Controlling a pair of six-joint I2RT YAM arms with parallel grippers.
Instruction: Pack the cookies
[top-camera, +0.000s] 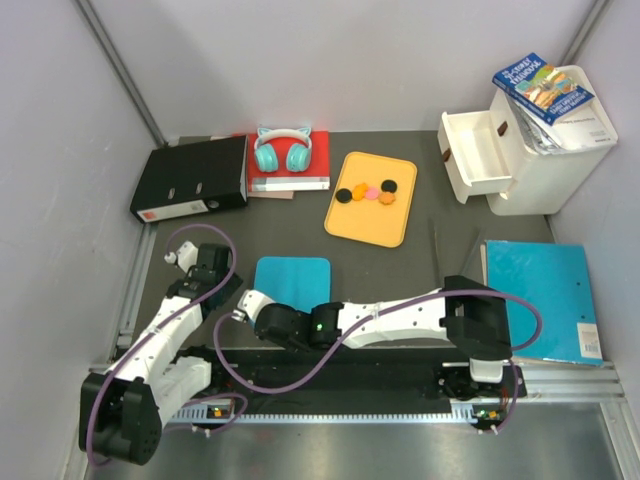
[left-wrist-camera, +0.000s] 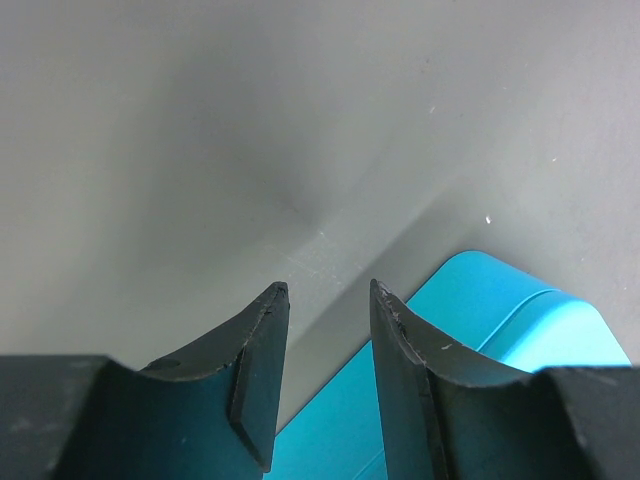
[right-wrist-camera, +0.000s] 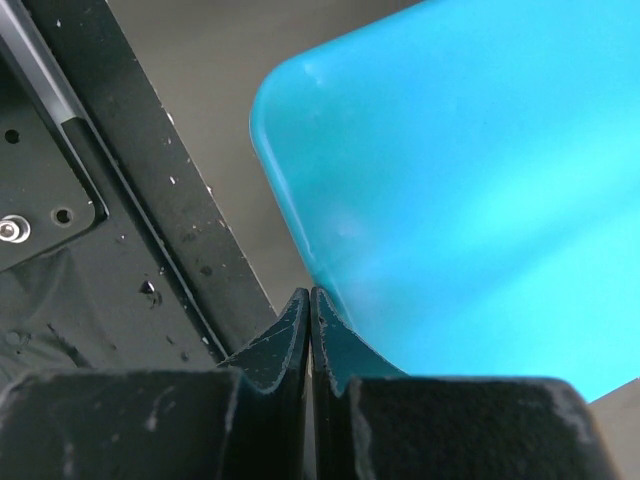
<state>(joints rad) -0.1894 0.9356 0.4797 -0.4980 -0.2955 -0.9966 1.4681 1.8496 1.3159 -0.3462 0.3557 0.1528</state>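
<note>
Left fingers (left-wrist-camera: 272, 310) are hovering released and empty; right fingers (right-wrist-camera: 300, 325) are pressing clenched together, empty, beside a teal box (right-wrist-camera: 450, 180). Cookies (top-camera: 367, 194) are lying on a yellow tray (top-camera: 375, 225) well beyond both.

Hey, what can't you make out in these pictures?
- Cookies: top view, too small to count surely; outside both wrist views.
- Teal container: top view, right arm covers its near edge; both wrist views crop it.
- Right hand: top view, fingertips too small to see.
</note>
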